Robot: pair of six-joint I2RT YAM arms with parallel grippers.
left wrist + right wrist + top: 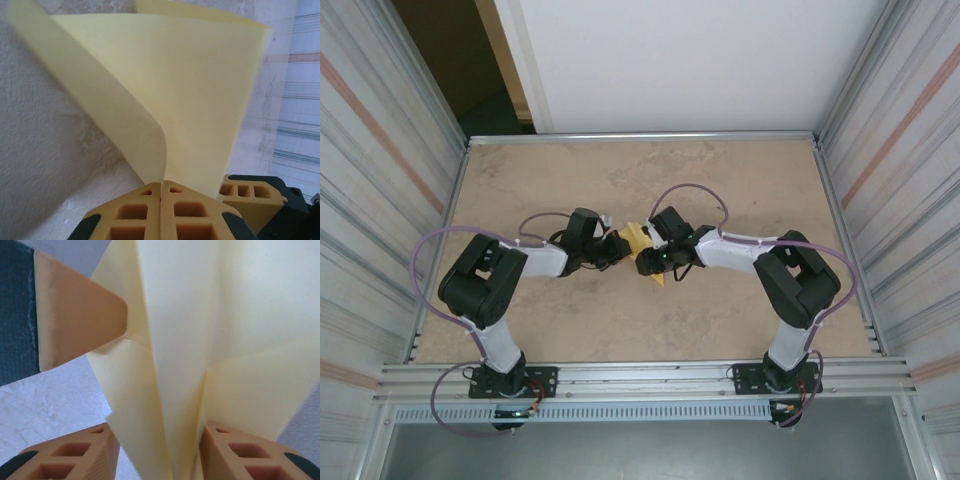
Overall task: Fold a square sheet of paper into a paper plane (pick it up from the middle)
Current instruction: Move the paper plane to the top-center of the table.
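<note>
The jaws of the left gripper (pixel 161 186) are closed flush, pad against pad, with the sheet of paper (pixel 200 100) pinched in the seam between them. The yellow paper rises from the fingertips as a flap curling over to the left, with a broad panel behind it.

The jaws of the right gripper (pixel 159 429) stand partly apart. The paper's narrow folded end runs down into the gap and its layers reach both pads. Whether they press on it I cannot tell.

In the right wrist view, one orange finger (pixel 75 315) of the left gripper meets the paper from the left, at a crease. In the left wrist view, a finger (pixel 250 197) of the right gripper sits just beside the left gripper's own, at the paper's lower right edge.

From above, the two grippers meet nose to nose over the middle of the tan table (pixel 740 190), with the paper between them. The left arm (pixel 490 290) and right arm (pixel 790 280) bend inward from the near edge, and pale striped walls (pixel 380 150) stand on either side.
</note>
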